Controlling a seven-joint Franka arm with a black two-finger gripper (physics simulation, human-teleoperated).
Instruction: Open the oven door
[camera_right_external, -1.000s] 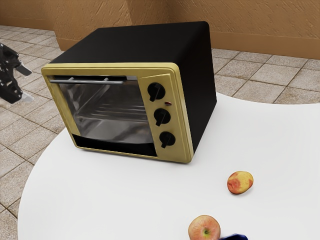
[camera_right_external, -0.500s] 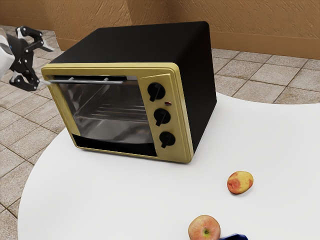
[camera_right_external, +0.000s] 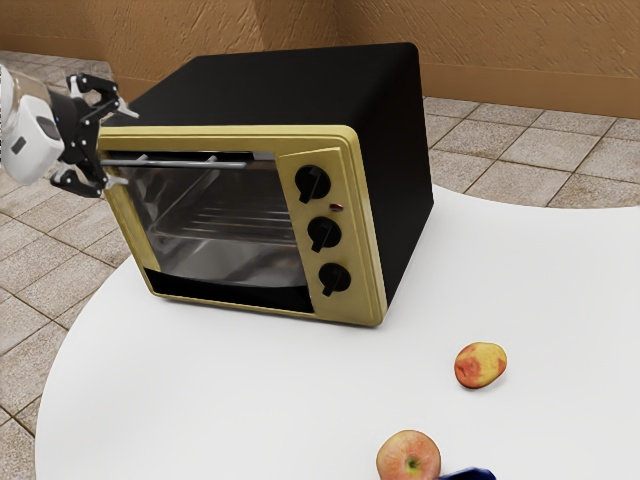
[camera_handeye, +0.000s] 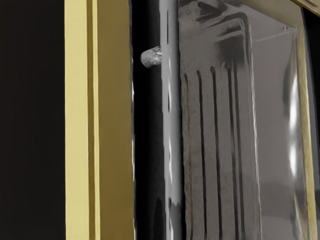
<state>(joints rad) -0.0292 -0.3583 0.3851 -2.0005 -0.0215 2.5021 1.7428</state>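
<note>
Jaws open, handle (camera_right_external: 185, 164) dead ahead

So the arm (camera_right_external: 28, 135) is reaching in at the near end of the handle, and the jaws are standing wide open, gripping nothing. The handle is running level along the top of the door (camera_right_external: 225, 250), across the oven's front, out toward the exterior view's right. The jaws are splitting nicely around that line, one side sitting higher than the bar and the other lower, so I'm guessing no wrist turn is needed. Whether the bar is already lying between the tips or just ahead of them, I honestly can't tell.

The wrist view is showing the bar right in front too, with a post tying it to the door. I'm reckoning the next move is a small nudge in, a squeeze, then pulling out and down. Biting too near the end could be asking for a slip, imo.

The door is looking shut. Behind its glass, the oven (camera_right_external: 290, 85) is holding a wire rack (camera_right_external: 235, 221). It's sitting on the white counter (camera_right_external: 230, 400), with an apple (camera_right_external: 408, 456) and a red-and-yellow fruit (camera_right_external: 480, 365) lying well apart from it.
</note>
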